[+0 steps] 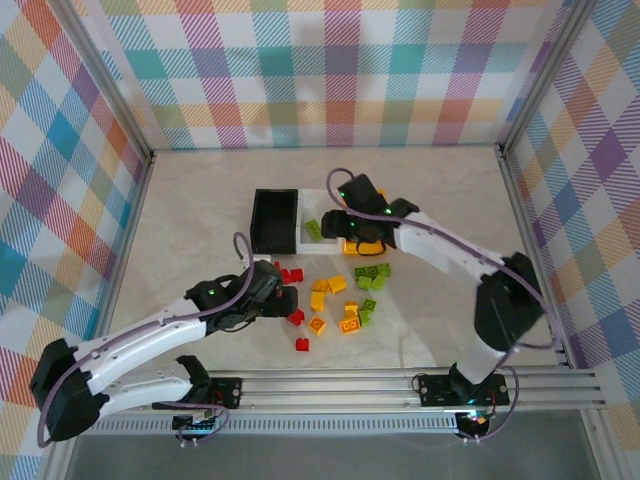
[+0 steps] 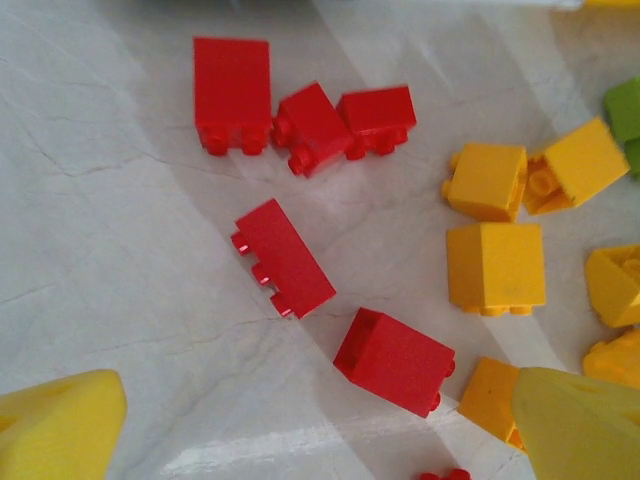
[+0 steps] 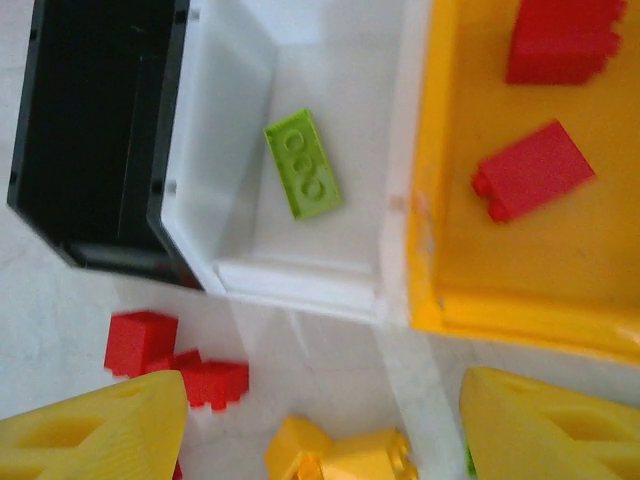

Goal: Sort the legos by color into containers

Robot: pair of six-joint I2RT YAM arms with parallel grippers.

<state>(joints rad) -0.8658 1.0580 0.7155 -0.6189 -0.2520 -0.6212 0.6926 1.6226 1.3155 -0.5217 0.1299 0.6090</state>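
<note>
Hidden and cut off first. In the overhead view your right arm covers most of the orange-yellow bin (image 3: 425, 200). The right wrist view looks down into it: two red bricks lie on its floor, one whole (image 3: 530, 170) and one clipped by the top edge (image 3: 560, 40).

The white bin (image 3: 230, 100) sits between the orange-yellow one and the black bin (image 3: 90, 120), walls touching. It holds a lime green flat piece (image 3: 305, 165), which is a small speck from above (image 1: 313, 230). The black bin's floor is too dark to read.

The right gripper (image 3: 325, 430) hangs over the bins' near edge with its fingers spread and nothing between them.

The left gripper (image 2: 320, 430) hovers low over the loose legos with its jaws wide apart and nothing gripped. Beneath it are five red bricks, three of them bunched (image 2: 300, 125), with yellow-orange ones (image 2: 495, 265) to the right. A green brick (image 2: 625, 110) and a red one (image 2: 445, 475) are cut by the frame (shapes unclear).

The overhead view adds the green cluster (image 1: 372, 275) near the right arm, on the table (image 1: 200, 200).
</note>
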